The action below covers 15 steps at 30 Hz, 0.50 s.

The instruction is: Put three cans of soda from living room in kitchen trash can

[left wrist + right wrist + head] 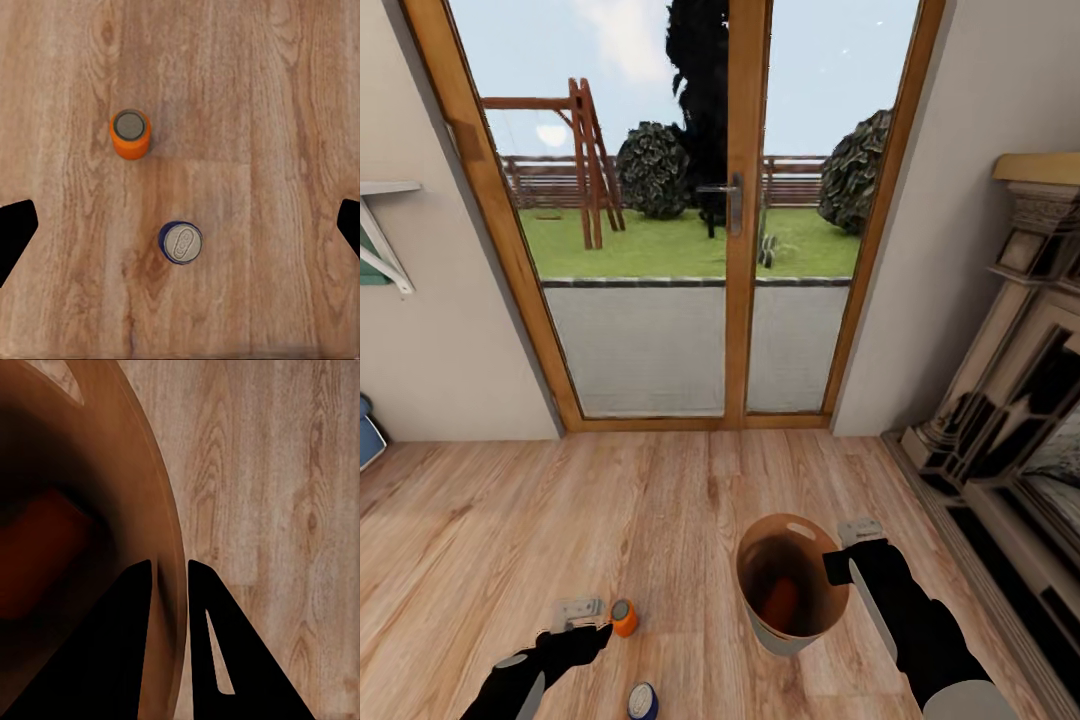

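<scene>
The right hand is clamped on the rim of the round tan-brown bin with a darker brown inside, one finger inside the wall and the other outside it; in the head view the bin hangs just inboard of that hand, above the light wood plank floor. An orange-red shape lies in the bottom of the bin, too dim to name.

The left hand hovers over the floor with its fingers spread wide apart and nothing between them. The small orange-red drink can stands upright just beside that hand's fingertips, on the side toward the bin. The dark blue can with a pale silvery top stands upright on the floor near it, apart from the orange one and closer to the robot's body.

Beyond both hands are wood-framed glass doors.
</scene>
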Tool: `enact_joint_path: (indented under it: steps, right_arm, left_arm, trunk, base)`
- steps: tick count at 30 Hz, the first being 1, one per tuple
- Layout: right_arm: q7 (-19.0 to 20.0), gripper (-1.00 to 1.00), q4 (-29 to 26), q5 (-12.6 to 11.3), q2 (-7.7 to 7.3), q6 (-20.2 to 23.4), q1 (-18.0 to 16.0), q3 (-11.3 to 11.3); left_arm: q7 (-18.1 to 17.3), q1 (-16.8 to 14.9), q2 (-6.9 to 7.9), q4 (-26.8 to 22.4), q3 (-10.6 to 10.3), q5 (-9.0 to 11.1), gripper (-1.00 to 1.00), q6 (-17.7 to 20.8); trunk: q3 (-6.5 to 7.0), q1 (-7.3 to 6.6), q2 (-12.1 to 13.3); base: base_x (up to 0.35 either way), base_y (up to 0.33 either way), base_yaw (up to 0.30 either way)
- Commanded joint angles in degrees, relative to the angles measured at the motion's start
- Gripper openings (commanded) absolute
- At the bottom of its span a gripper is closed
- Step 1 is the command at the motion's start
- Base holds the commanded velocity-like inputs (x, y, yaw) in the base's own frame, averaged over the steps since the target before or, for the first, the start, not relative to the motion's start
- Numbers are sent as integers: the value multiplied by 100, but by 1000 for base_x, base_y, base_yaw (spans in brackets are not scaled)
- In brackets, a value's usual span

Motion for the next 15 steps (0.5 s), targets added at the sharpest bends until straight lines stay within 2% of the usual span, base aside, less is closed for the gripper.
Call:
enact_joint_path:
  steps: [1, 15]
  right_arm:
    - [30, -100, -1, -60, 0, -4, -2, -1]
    - [30, -100, -1, -64, 0, -4, -2, -1]
  left_arm:
    - [0, 0, -3, 31, 1, 0, 100, -2]
    - [2, 0, -14, 144, 3, 0, 100, -8]
  trunk:
    - [1, 0, 0]
    - [-8, 0, 0]
  base:
    - [3, 0, 0]
    - [0, 0, 0]
